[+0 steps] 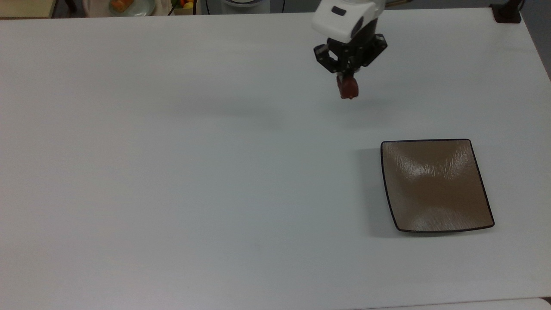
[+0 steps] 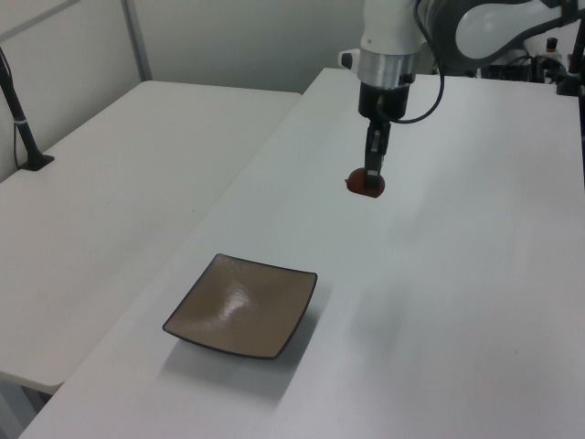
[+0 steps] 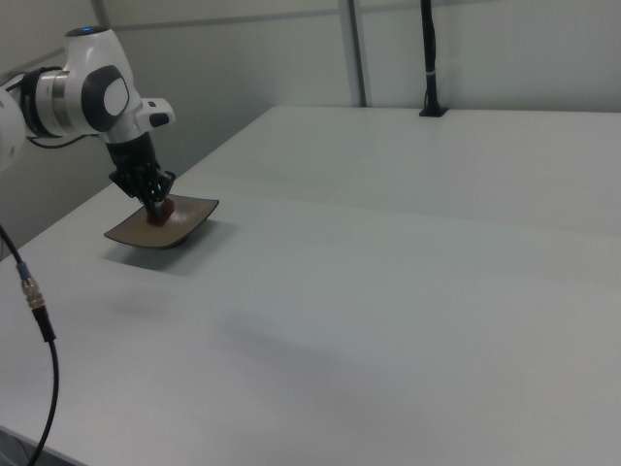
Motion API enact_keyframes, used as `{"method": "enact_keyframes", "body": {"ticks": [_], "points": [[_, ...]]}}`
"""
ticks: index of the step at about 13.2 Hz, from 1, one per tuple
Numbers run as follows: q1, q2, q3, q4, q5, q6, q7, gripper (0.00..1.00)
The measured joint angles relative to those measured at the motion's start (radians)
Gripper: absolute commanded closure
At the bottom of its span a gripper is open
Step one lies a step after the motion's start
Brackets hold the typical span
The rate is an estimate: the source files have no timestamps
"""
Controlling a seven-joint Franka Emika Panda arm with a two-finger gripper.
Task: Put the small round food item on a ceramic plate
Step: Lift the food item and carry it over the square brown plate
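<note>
Gripper (image 1: 347,88) clamped on the small round food item (image 1: 348,89), holding it in the air above the white table (image 1: 172,172). Ceramic plate (image 1: 435,185) sits bare, well apart toward the top view's lower right.

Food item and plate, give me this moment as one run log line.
gripper: shut on food item | food item: lifted off table | plate: empty | phase: carrying
</note>
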Motion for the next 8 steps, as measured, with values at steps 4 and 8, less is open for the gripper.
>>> {"method": "enact_keyframes", "body": {"ticks": [4, 8], "points": [[0.075, 0.132, -0.001, 0.148, 0.0, 0.003, 0.0, 0.87], [0.154, 0.261, -0.009, 0.249, -0.029, 0.113, 0.059, 0.86]]}}
